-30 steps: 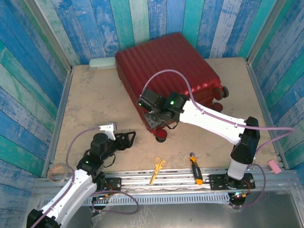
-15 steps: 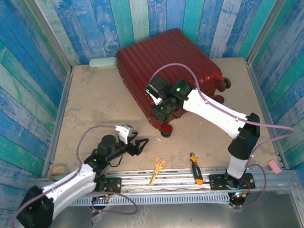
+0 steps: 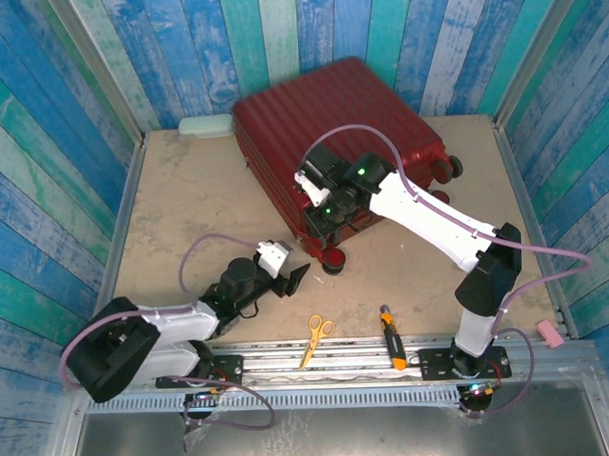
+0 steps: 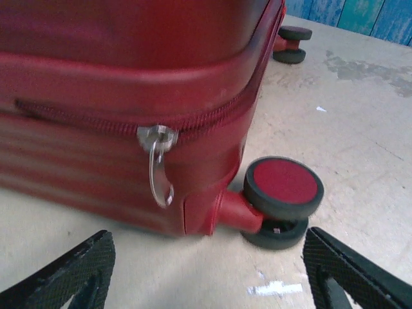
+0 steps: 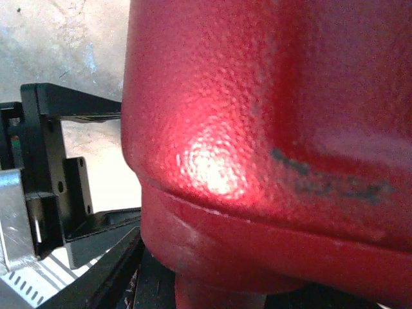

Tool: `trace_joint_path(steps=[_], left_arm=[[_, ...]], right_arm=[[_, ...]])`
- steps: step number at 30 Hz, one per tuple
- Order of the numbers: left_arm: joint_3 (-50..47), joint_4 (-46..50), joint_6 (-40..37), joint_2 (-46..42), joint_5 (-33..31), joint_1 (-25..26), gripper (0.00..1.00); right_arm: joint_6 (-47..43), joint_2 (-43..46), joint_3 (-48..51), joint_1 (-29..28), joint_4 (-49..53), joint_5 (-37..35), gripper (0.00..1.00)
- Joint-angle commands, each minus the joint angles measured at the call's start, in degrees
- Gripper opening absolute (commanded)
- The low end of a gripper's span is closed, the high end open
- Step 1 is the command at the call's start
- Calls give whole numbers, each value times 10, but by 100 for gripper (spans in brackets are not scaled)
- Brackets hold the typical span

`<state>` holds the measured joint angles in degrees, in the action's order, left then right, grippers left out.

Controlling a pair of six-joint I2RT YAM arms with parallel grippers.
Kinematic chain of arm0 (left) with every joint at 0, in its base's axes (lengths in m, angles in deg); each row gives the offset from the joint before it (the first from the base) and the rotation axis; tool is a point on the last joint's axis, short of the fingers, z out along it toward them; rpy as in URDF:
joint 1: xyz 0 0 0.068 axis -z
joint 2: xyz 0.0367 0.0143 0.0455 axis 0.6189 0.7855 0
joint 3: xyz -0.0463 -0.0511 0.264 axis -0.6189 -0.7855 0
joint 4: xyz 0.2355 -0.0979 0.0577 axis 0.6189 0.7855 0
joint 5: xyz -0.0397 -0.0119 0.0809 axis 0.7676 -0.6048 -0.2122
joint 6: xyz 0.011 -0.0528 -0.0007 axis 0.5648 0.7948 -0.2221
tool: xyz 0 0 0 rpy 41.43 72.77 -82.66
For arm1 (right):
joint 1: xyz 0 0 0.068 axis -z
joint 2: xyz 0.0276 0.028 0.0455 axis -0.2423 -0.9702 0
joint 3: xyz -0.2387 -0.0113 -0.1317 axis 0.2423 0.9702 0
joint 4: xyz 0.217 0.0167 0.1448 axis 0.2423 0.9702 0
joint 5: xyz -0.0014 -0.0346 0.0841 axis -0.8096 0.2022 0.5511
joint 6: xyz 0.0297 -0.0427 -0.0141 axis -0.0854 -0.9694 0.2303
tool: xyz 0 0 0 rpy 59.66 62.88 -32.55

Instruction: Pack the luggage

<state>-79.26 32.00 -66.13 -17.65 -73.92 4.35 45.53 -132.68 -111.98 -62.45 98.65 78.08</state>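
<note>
The left claw (image 4: 209,265) gapes empty, low over the bench (image 3: 183,192), lined up on the zipper pull (image 4: 158,175), likely to tug it. The right claw (image 3: 324,213) sits against the near corner of the luggage (image 3: 331,117), which lies lid-down at centre-back. It seems to be steadying the case, though I can't tell its grip.

My left arm is folded, elbow raised out to the left, with the left end effector (image 3: 292,277) (image 4: 206,270) spread wide. My right arm reaches inward, elbow raised. The right end effector (image 3: 322,215) points down, open, though I can't read its exact spread.
</note>
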Motion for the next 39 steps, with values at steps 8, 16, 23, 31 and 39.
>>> trace_joint_path(steps=[8,16,23,31,39], left_arm=[[27,-129,-9,94,33,-24,69],[49,-138,-1,120,60,-33,51],[44,-163,31,131,83,-32,21],[17,-180,14,101,43,2,1],[-13,-277,-30,137,15,43,0]], right_arm=[[-51,47,15,20,-88,-24,1],[-47,52,27,20,-94,-24,1],[-48,55,34,21,-120,16,0],[-78,67,51,20,-193,134,1],[-34,37,12,21,-202,122,1]])
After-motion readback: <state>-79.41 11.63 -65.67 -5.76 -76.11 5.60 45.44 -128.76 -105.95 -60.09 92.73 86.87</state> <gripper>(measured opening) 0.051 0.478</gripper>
